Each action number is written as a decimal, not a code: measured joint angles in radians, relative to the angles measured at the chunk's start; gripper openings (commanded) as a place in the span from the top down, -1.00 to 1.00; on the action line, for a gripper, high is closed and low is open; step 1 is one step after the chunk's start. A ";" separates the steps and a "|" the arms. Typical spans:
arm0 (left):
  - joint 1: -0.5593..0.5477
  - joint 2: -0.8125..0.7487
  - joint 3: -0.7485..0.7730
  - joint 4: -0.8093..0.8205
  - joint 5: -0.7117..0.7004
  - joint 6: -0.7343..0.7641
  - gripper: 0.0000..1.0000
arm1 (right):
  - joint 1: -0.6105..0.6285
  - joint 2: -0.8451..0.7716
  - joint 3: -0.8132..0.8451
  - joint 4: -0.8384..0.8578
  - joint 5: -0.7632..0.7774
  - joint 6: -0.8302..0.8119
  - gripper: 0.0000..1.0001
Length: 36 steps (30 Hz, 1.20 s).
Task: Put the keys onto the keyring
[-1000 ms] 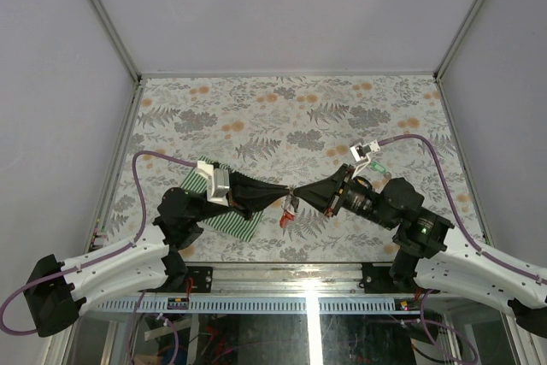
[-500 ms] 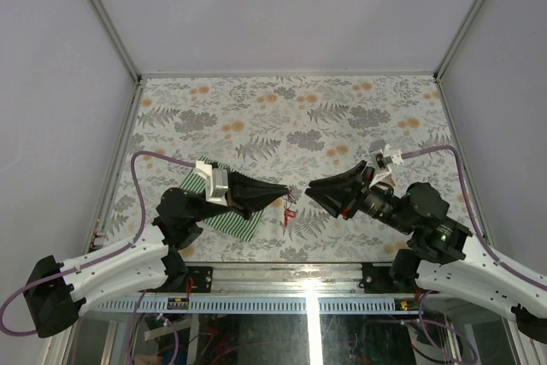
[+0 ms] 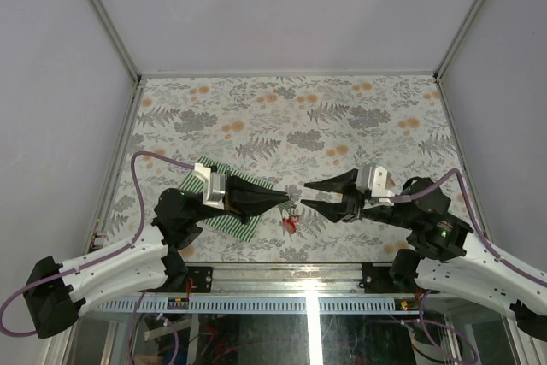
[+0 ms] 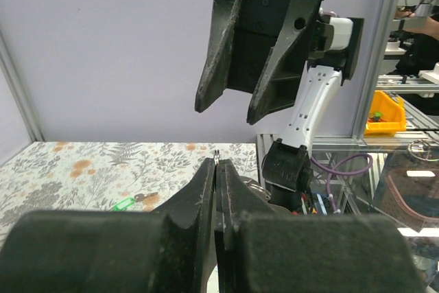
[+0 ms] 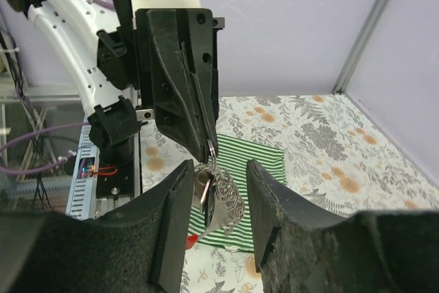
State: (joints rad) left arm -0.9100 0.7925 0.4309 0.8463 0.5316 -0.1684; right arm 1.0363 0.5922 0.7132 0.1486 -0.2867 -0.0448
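The left pincer (image 3: 278,202) reaches out over a green-and-white striped cloth (image 3: 235,222) on the flower-patterned table (image 3: 256,108). Its jaws are pressed fully together, pinching the keyring (image 3: 291,220) at their very tip. The keyring hangs just past the cloth's edge, in the gap between the two arms and clear of the table. From above it reads as a tiny greyish speck with a bright red tag dangling below it.

The right pincer (image 3: 309,196) faces it from the right. Its jaws are parted about halfway, touching nothing, with their tips just short of the keyring.

The left wrist view shows its own pincer (image 4: 216,166) closed to a thin seam, with only a sliver of wire poking out. The right pincer (image 4: 230,111) hangs above it. This view alone shows a green-tagged key (image 4: 123,204) lying on the table to the left.

The right wrist view gives the keyring (image 5: 217,190) best. A thin metal loop is caught at the tip of the left pincer (image 5: 209,145), with a small silvery cluster hanging under it and a bit of red lower down. It sits between the spread fingers of the right pincer (image 5: 219,169), with the striped cloth (image 5: 257,159) behind.
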 measured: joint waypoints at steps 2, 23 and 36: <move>0.000 0.000 0.004 0.010 0.021 -0.006 1.00 | 0.000 0.032 0.030 -0.010 -0.040 -0.037 0.20; 0.000 0.006 0.033 0.058 0.116 -0.036 1.00 | 0.000 0.113 0.069 -0.053 -0.179 -0.095 0.39; 0.000 0.015 0.033 0.059 0.125 -0.037 1.00 | 0.000 0.132 0.069 -0.053 -0.205 -0.095 0.55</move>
State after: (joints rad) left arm -0.9100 0.8074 0.4637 0.9054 0.6563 -0.2050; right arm 1.0363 0.7246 0.7822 0.0959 -0.4915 -0.1398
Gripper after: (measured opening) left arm 0.015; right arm 0.242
